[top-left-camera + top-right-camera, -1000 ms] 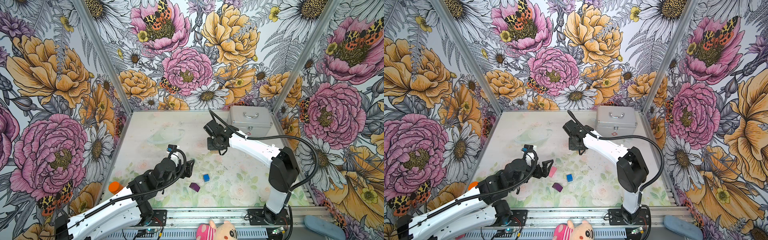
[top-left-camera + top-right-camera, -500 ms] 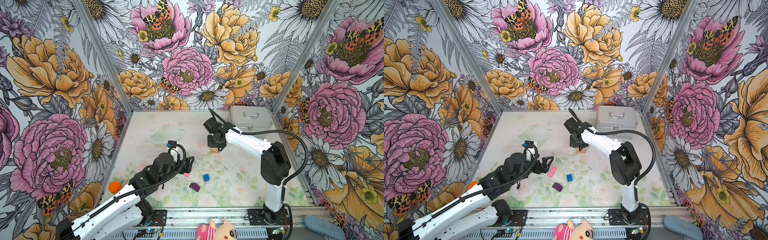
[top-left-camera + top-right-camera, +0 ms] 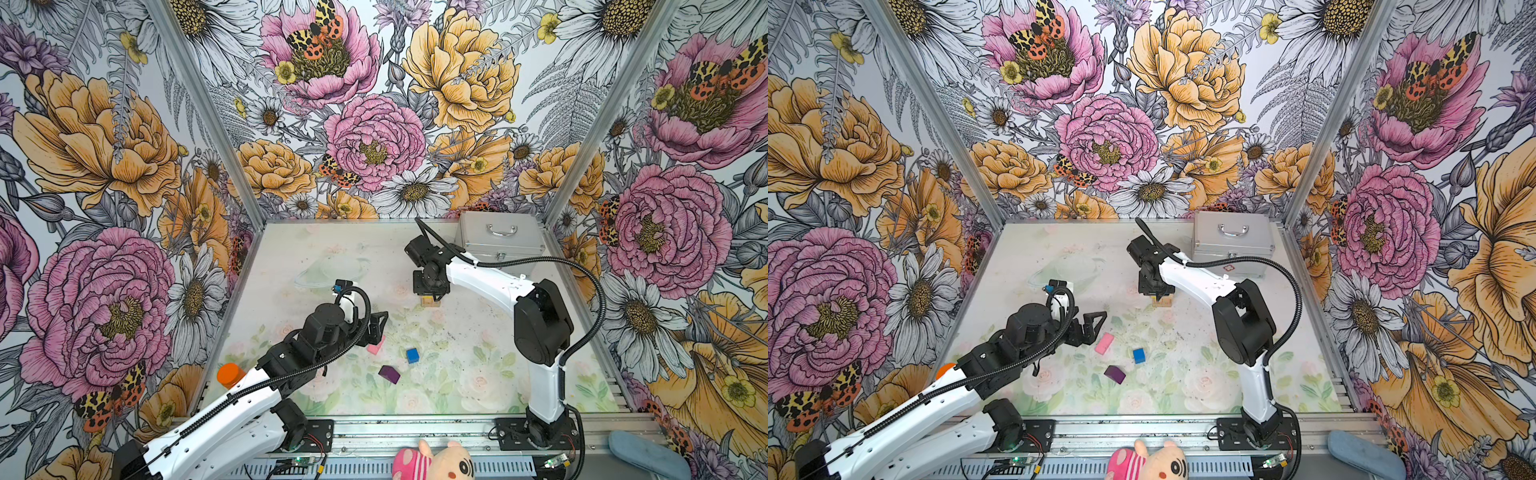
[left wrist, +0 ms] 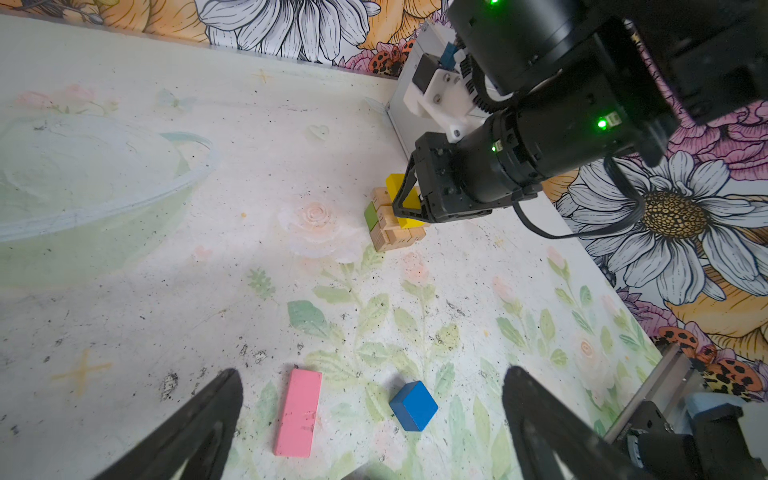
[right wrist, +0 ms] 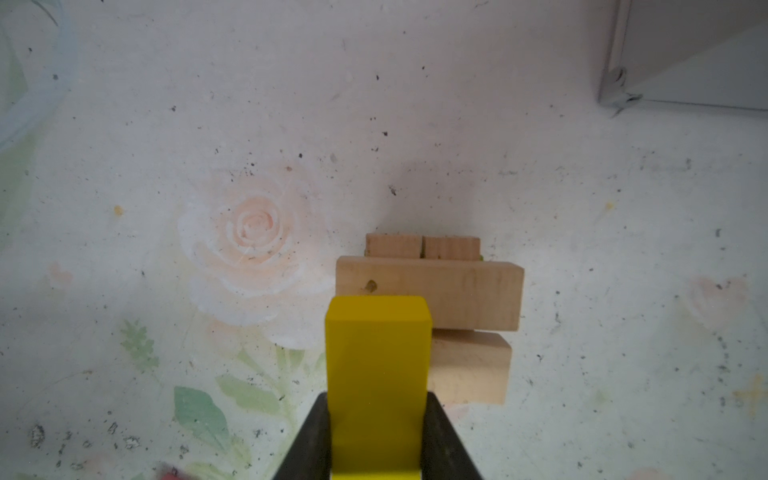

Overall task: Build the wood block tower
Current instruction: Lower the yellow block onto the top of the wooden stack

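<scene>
Tower [image 4: 392, 232]: low stack of tan bars plus green piece [image 4: 370, 216], on table [image 3: 457, 374] right of centre toward rear, near silver case [image 3: 498, 239]. Right gripper [image 5: 376, 399] clamped tight on yellow block [image 5: 376, 353], at tower top; contact unclear. Left gripper [image 4: 372, 372] spread wide, empty, well above table. Pink block [image 4: 298, 413] and blue cube [image 4: 413, 405] loose just ahead of it, purple block [image 3: 389, 374] nearby.

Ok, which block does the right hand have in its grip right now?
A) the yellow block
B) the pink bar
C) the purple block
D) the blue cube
A: in the right wrist view the yellow block is clamped between the fingers of the right hand, over the tan layers of the tower.
</scene>
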Robot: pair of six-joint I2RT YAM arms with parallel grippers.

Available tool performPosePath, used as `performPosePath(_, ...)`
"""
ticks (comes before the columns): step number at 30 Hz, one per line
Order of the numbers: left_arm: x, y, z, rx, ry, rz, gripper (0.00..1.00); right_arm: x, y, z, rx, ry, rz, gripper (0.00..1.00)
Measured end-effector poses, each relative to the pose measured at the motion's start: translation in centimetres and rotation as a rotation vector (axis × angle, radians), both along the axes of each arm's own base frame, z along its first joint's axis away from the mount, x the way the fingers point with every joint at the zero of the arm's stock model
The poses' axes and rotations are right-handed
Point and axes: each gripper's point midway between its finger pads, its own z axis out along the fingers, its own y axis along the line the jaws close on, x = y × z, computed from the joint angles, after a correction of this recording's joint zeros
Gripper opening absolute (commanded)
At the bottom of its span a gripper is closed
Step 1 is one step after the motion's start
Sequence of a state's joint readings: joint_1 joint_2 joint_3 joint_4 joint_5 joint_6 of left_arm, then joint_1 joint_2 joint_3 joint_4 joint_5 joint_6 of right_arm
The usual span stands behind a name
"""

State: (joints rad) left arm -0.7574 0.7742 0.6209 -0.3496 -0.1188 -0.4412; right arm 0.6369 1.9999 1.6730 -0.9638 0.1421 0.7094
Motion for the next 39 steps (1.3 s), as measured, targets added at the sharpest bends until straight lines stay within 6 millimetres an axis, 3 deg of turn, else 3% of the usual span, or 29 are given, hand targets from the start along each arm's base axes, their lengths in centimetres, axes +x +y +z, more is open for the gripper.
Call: performPosePath(39, 0.3, 0.1, 0.0, -0.009, 0.004, 0.001, 0.99, 0.5, -0.7, -1.2, -0.020, 0.039, 0.001, 0.36)
